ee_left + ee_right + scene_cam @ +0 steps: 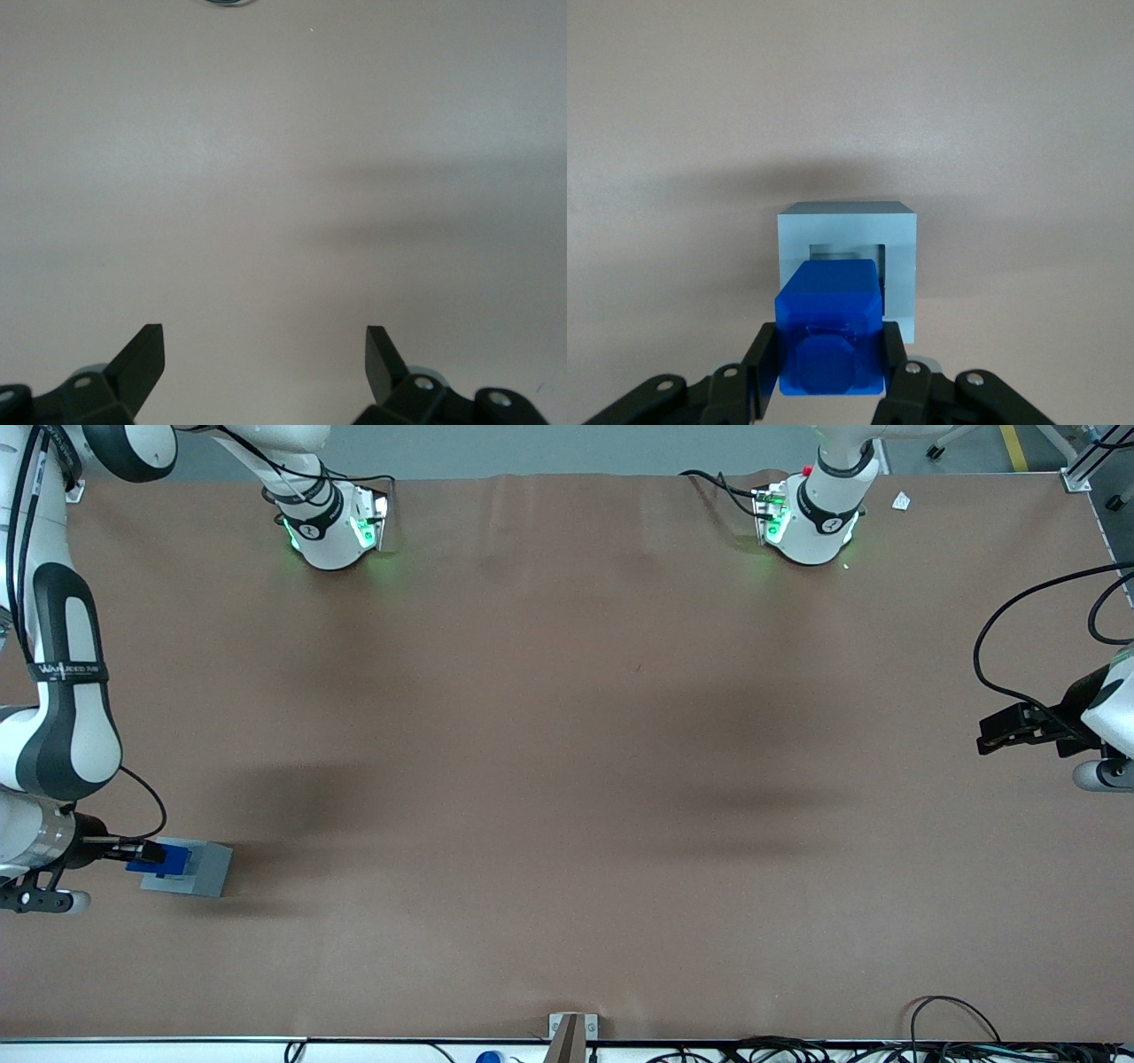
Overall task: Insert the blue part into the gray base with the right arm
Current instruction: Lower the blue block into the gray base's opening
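The blue part [830, 328] is clasped by the gripper [828, 372] over the gray base [899, 266], on the worktop [567, 779].

No text can be read; lettering on the right arm [66, 670] is illegible.

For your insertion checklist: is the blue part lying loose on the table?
No: the gripper holds the blue part between its fingers above the gray base.
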